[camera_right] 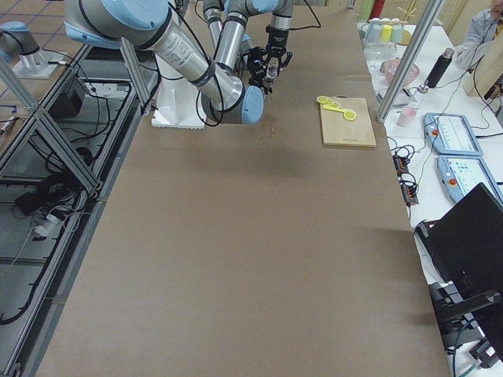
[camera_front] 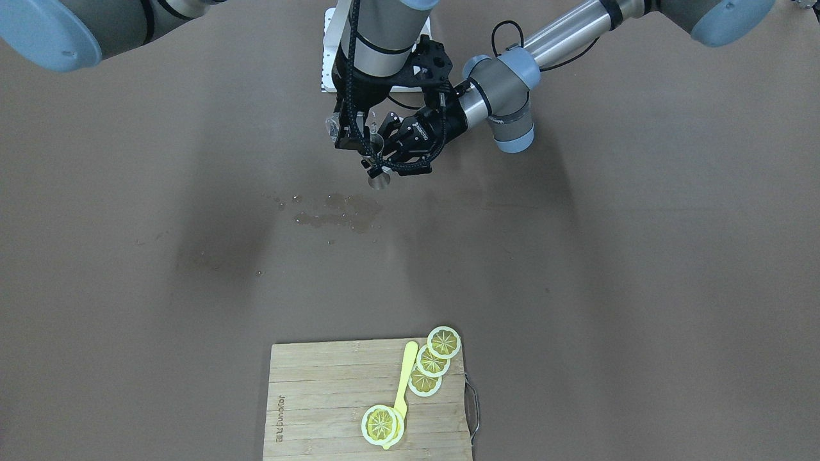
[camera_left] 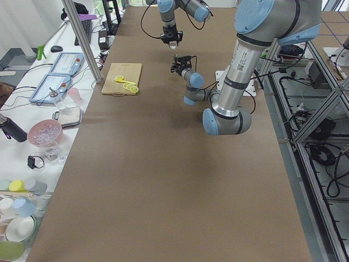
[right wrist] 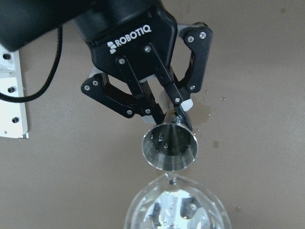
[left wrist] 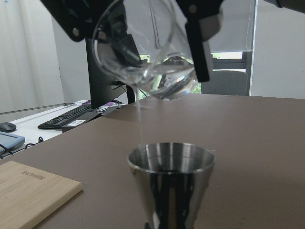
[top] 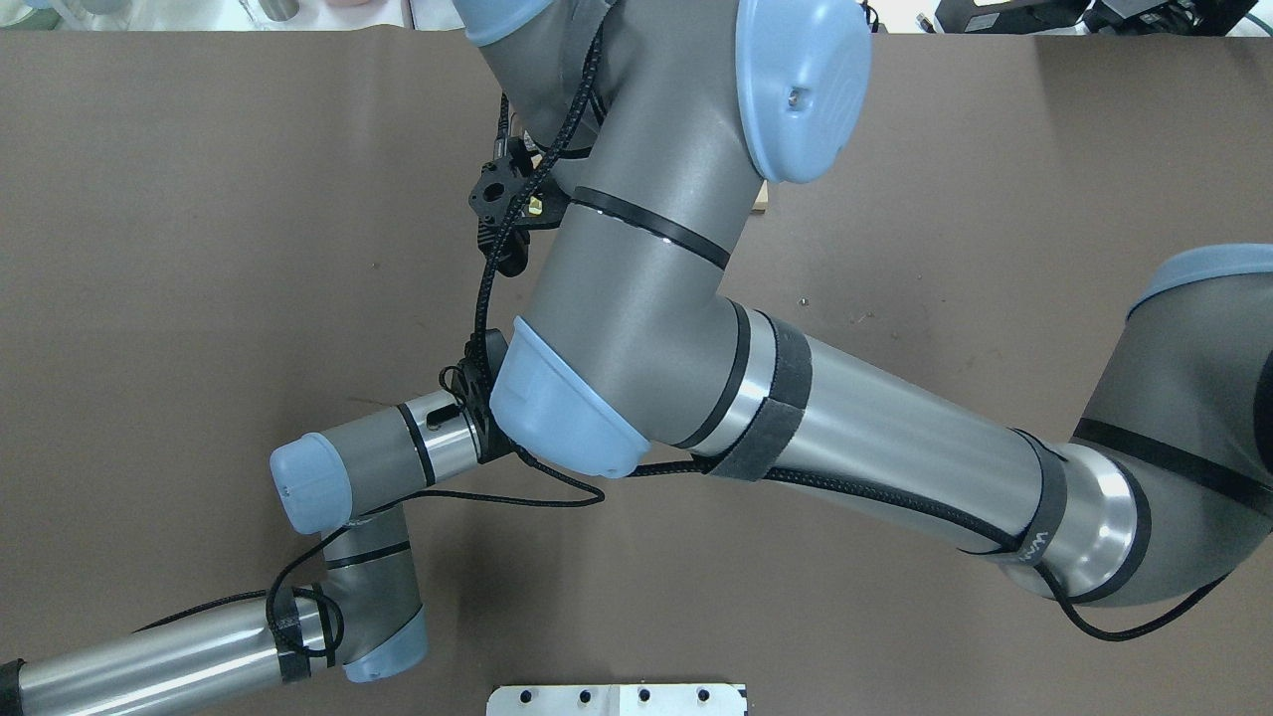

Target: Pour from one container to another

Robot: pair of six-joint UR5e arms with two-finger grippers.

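Tilting beaker (left wrist: pixel 143 71) lip, just above jigger (left wrist: pixel 170 174) rim

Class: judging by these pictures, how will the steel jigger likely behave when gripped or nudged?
The jigger looks like polished, rigid steel: probably stiff yet slippery against the fingers. Its walls taper downward, so it may tip easily if nudged.

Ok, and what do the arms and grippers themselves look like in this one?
The left arm and right arm are grey and silver tubes with pale blue round joint caps; a black braided cable runs along each. The left gripper is a black two-finger linkage with silver screws and white ROBOTIQ lettering; the right gripper is black too.
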